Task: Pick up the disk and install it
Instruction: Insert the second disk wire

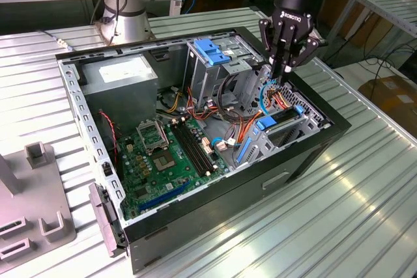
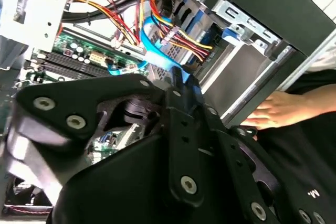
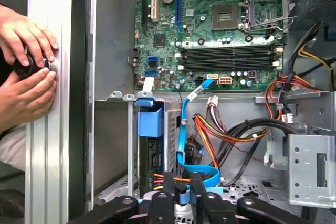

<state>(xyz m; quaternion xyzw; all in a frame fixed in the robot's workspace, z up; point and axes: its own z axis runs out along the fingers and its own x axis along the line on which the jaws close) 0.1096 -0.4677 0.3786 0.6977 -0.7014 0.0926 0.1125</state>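
Observation:
The disk in its blue carrier sits edge-up in the drive bay at the front of the open computer case, toward the exterior view's right. The first wrist view shows the disk as a blue frame around a dark slab between the bay's metal walls. My gripper hangs just above and behind that bay. Its fingers are close together on the plug of a blue flat cable, a short way beside the disk. In both wrist views the gripper has that blue plug between its tips.
The case lies open on a ribbed metal table. Inside are the motherboard, a grey power supply, a metal drive cage with a blue latch and loose coloured wires. A person's hands rest on the table beside the case.

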